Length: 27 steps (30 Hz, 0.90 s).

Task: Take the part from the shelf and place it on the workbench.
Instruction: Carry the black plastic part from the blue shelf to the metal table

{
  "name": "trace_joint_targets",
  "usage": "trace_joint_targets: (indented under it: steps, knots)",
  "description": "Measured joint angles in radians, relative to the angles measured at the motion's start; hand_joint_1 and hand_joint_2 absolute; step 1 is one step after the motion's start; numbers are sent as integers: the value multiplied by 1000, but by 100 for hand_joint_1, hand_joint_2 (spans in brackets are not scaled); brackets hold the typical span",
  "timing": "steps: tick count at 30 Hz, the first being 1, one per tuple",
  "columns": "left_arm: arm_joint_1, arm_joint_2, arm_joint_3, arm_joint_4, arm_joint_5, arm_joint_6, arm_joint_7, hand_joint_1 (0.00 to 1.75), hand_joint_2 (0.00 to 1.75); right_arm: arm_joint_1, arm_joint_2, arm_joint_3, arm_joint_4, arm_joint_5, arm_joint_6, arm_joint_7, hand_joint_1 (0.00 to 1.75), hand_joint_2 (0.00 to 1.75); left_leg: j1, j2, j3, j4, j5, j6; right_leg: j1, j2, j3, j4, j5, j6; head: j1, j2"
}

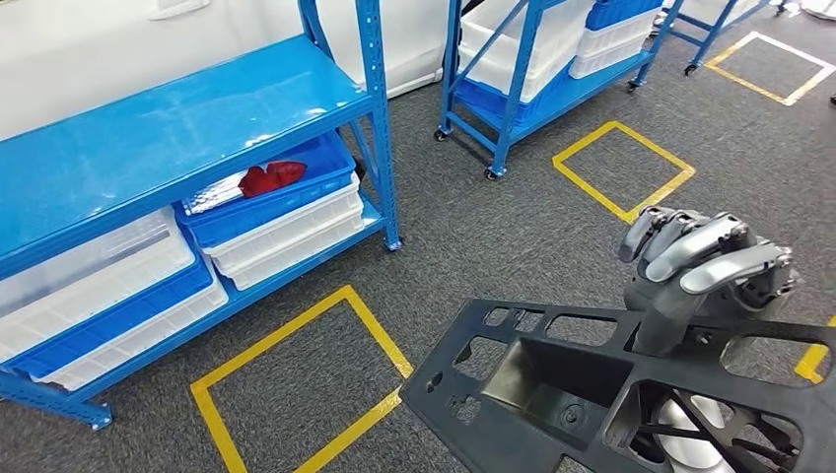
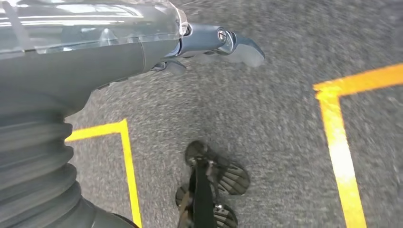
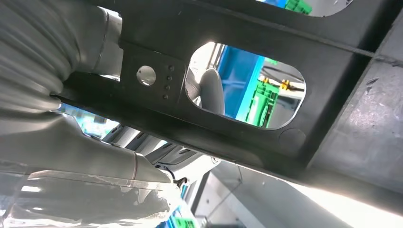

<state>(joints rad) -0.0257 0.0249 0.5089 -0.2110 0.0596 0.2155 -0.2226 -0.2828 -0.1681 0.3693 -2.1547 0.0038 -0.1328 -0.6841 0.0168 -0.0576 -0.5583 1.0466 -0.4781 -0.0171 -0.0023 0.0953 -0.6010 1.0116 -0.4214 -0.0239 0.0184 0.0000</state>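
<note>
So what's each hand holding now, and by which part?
Right hand grips the black part over its far edge rail. Left hand holds nothing, hanging over the floor.

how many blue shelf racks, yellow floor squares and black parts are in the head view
blue shelf racks: 3, near, middle, far one cut off at the edge
yellow floor squares: 4
black part: 1, held by the right hand
total: 8

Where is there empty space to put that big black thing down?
The blue shelf's top board is bare. The grey floor inside the yellow squares is bare too. The lower shelves are crowded with white and blue bins. The right hand holds the black part; no workbench shows.
</note>
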Motion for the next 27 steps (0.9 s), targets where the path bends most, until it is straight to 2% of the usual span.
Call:
trace_joint_targets:
  steps: [1, 2, 3, 4, 6, 7, 8, 9, 10, 11, 12, 13, 15, 16, 17, 19, 20, 21, 23, 24, 25, 26, 27]
  knots:
    - [-1, 1, 0, 0, 0, 0, 0, 0, 175, 0, 0, 1, 0, 0, 0, 0, 175, 175, 0, -16, 12, -31, 7, 3, -1, 11, -4, 2, 1, 5, 0, 0]
    - [-2, 2, 0, 0, 0, 0, 0, 0, 175, 1, 0, 1, 0, 0, 0, 0, 175, 175, -2, -20, 16, -41, 5, 6, -3, 22, -8, 3, 3, 12, 0, 0]
    - [-4, 2, 0, 0, 0, 0, 1, 0, 175, 2, 0, 2, 0, 1, -1, 0, 175, 175, -2, -9, 17, -45, 7, 10, -5, 33, -12, 2, 7, 19, 0, 0]
    - [-6, 3, 0, 0, -2, 0, 1, 0, 175, 3, 0, 2, 0, 1, -4, 0, 175, 175, -1, 3, 19, -49, 11, 16, -5, 30, -15, 4, 7, 25, 0, 0]
    - [-7, 3, 0, 0, -5, 1, 1, 0, 175, 5, 0, 2, -2, 5, -15, -2, 175, 175, 2, 30, 23, -58, 18, 29, -3, -17, -37, 45, -20, 34, 5, 0]
    - [-5, 4, 0, 0, -6, 2, 1, 0, 175, 7, 0, 3, -3, 8, -23, -2, 175, 175, 1, 44, 23, -60, 19, 33, -4, -51, -61, 97, -50, 37, 8, 0]
    - [-3, 4, 1, 0, -5, 3, -1, 0, 175, 10, 0, 4, -4, 10, -30, -3, 175, 175, 0, 57, 23, -60, 19, 35, -5, -73, -94, 164, -83, 40, 11, 0]
    - [-1, 6, 2, 0, -3, 4, -3, 0, 175, 14, 0, 5, -5, 12, -36, -3, 175, 175, -2, 72, 23, -60, 18, 36, -8, -82, -127, 232, -110, 45, 12, 0]
    - [1, 7, 4, 0, -1, 3, -6, 0, 175, 18, 0, 6, -6, 15, -42, -3, 175, 175, -2, 87, 22, -59, 16, 36, -12, -85, -149, 278, -123, 48, 11, 0]
    - [1, 8, 7, 0, 2, 3, -9, 0, 175, 21, -1, 7, -6, 18, -47, -3, 175, 175, -3, 101, 23, -59, 15, 35, -15, -88, -152, 287, -117, 51, 12, 0]
    - [0, 9, 11, 0, 3, 2, -12, 0, 175, 23, -1, 7, -7, 21, -51, -3, 175, 175, -3, 113, 24, -58, 13, 33, -17, -93, -134, 256, -94, 52, 12, 0]
    - [-1, 9, 14, 0, 4, 1, -14, 0, 175, 23, -2, 8, -8, 24, -53, -3, 175, 175, -3, 125, 26, -57, 11, 30, -19, -106, -98, 191, -63, 51, 12, 0]
    - [-2, 10, 18, 0, 5, 2, -17, 0, 175, 21, -2, 11, -10, 28, -56, -3, 175, 175, -7, 144, 31, -55, 4, 20, -13, -148, -26, 58, -22, 42, 11, 0]
    - [-2, 11, 20, 0, 6, 6, -18, 0, 175, 20, -2, 15, -12, 31, -58, -3, 175, 175, -10, 153, 33, -54, 0, 14, -9, -162, -7, 23, -16, 35, 10, 0]
    - [-3, 13, 22, 0, 8, 11, -19, 0, 175, 18, -2, 19, -13, 36, -60, -3, 175, 175, -12, 162, 35, -53, -2, 8, -4, -165, -3, 10, -19, 27, 9, 0]
    - [-6, 15, 28, 0, 13, 21, -19, 0, 175, 14, -2, 32, -15, 53, -67, 4, 175, 175, -11, 179, 40, -54, -7, -4, -3, -140, -5, 8, -16, 13, 9, 0]
    - [-8, 16, 32, 0, 14, 25, -19, 0, 175, 10, -2, 40, -16, 63, -74, 9, 175, 175, -9, 170, 40, -47, -16, -10, -4, -128, -4, 4, -13, 6, 7, 0]
    - [-10, 16, 35, 0, 14, 27, -19, 0, 175, 3, -1, 50, -16, 69, -84, 17, 175, 175, -6, 149, 32, -24, -34, -14, -6, -118, -2, 0, -10, -1, 6, 0]
    - [-9, 22, 40, 0, 5, 26, -15, 0, 175, -8, -1, 66, -16, 61, -107, 22, 175, 175, -3, 90, -17, 88, -97, -18, -7, -97, -1, -4, -7, -10, 0, 0]
    - [-7, 27, 41, 0, -1, 23, -12, 0, 175, -8, -1, 68, -15, 48, -115, 18, 175, 175, -3, 74, -53, 160, -128, -19, -5, -85, -2, -4, -6, -12, -2, 0]
    - [-4, 33, 41, 0, -8, 19, -8, 0, 175, -5, -1, 67, -15, 36, -119, 10, 175, 175, -3, 68, -82, 215, -144, -18, -3, -71, -2, -3, -6, -13, -3, 0]
    - [-2, 40, 41, 0, -15, 16, -6, 0, 175, -1, -1, 64, -15, 28, -120, 2, 175, 175, -4, 65, -97, 237, -139, -17, -1, -57, -2, -2, -7, -14, -3, 0]
    - [0, 47, 41, 0, -20, 12, -7, 0, 175, 3, -1, 60, -15, 26, -120, -4, 175, 175, -4, 64, -92, 218, -115, -15, 0, -43, -2, 0, -7, -15, -4, 0]
